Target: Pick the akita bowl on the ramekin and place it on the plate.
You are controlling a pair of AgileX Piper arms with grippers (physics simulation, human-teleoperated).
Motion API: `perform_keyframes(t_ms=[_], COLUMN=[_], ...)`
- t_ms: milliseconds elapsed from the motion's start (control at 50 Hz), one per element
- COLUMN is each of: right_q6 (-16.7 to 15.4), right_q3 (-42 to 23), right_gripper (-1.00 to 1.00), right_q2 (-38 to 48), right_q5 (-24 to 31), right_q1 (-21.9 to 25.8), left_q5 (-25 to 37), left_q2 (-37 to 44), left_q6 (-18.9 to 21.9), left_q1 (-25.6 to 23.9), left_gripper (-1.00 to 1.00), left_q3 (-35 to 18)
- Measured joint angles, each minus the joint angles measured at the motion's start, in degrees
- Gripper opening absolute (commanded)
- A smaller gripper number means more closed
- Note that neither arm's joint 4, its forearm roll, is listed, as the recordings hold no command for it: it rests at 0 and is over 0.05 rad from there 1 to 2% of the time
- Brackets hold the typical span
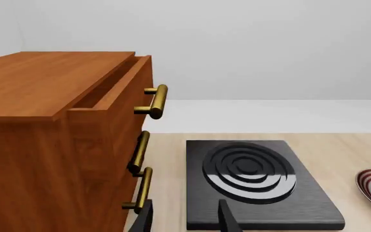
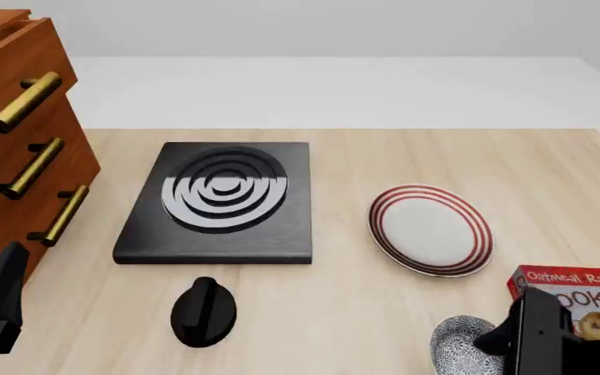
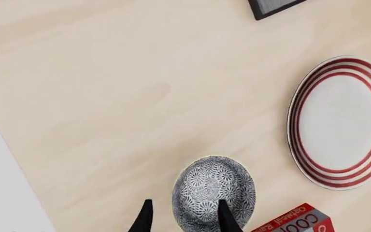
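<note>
Because the small, deep, grey-and-white speckled akita bowl [image 3: 214, 194] looks rigid, light, smooth-glazed and breakable, its thin rim seems the best hold. It sits near the table's near edge, beside the red-ringed white plate [image 3: 340, 121]; any ramekin beneath is hidden. The right gripper's fingers [image 3: 225, 216] spread open, straddling the rim, one finger inside the bowl and one outside, grasping nothing; the left gripper [image 1: 185, 217] hangs open, empty.

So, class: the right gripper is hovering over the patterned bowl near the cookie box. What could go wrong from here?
1. One fingertip of the right gripper overlaps the akita bowl while the other is outside its rim; a wall pinch could slip or tilt the bowl.
2. The cookie box stands close beside the bowl, so the gripper might bump it.
3. The ramekin is not visible under the bowl; it may lift or shift along with it on the way to the plate.
</note>
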Motion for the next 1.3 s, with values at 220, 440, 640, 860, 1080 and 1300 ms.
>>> perform_keyframes(t_ms=[220,440,640,860,1080,1300], right_q6=[-0.7,-0.8,0.0,-0.1,-4.1,-6.9], right_q3=[1.5,3.0,4.7,5.1,4.7,0.2], right_gripper=[1.0,1.0,1.0,-1.0,-1.0,-1.0], right_q2=[1.9,3.2,5.2,6.4,2.0,-2.6], right_q5=[-2.6,-4.6,-7.6,-8.8,-5.5,1.0], right_q1=[0.2,0.0,0.6,2.1,0.1,-1.7], left_q5=[0.0,0.0,0.0,0.0,0.0,0.0], left_q2=[0.0,0.0,0.0,0.0,0.0,0.0], left_q6=[0.0,0.0,0.0,0.0,0.0,0.0], left_q1=[0.0,0.0,0.0,0.0,0.0,0.0], left_gripper=[1.0,1.0,1.0,1.0,1.0,1.0], left_q3=[0.0,0.0,0.0,0.0,0.0,0.0])
